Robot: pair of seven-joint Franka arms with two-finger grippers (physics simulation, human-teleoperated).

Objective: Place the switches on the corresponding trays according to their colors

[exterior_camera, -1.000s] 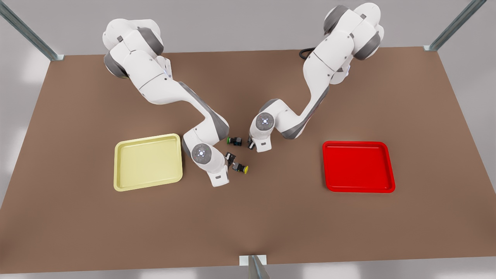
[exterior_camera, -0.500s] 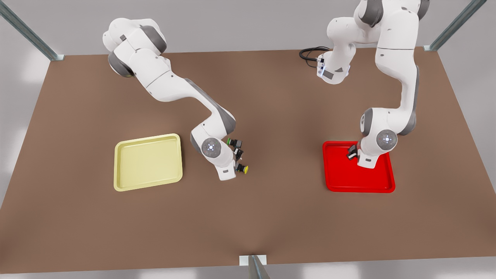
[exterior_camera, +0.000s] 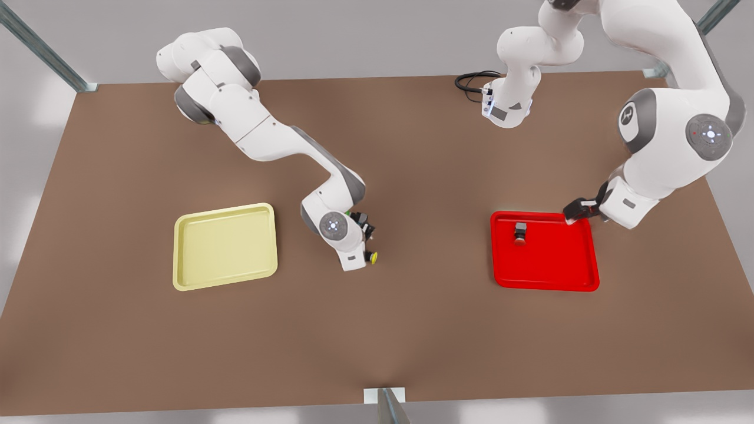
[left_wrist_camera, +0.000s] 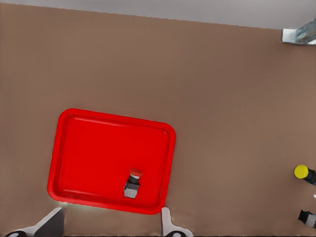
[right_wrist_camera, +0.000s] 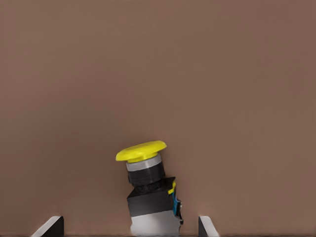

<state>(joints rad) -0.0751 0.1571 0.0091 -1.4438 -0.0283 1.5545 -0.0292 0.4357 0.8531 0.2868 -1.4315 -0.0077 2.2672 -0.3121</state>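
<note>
One switch is home: the red switch [exterior_camera: 520, 231] sits inside the red tray [exterior_camera: 548, 280], near its 11 o'clock corner in the front view. The left end effector [exterior_camera: 576, 211] hangs just off the tray's 1 o'clock corner, fingers spread wide and holding nothing.

Your risk lies with the yellow switch [exterior_camera: 372, 257], which lies on the bare desk [exterior_camera: 412, 330] at 3 o'clock of the yellow tray [exterior_camera: 182, 277], well apart from it. In the right wrist view it leans askew between the fingers of the right end effector [exterior_camera: 366, 241], which are wide open and touch neither side.

- If you close on the round cap, expect the switch to squirt out or roll.
- If you close on the tilted body, it may twist in the grip.
- The green switch [exterior_camera: 349, 213] sits close by, half hidden by the wrist, so a careless descent could knock it.
- You have no green tray, so leave that one alone.
</note>
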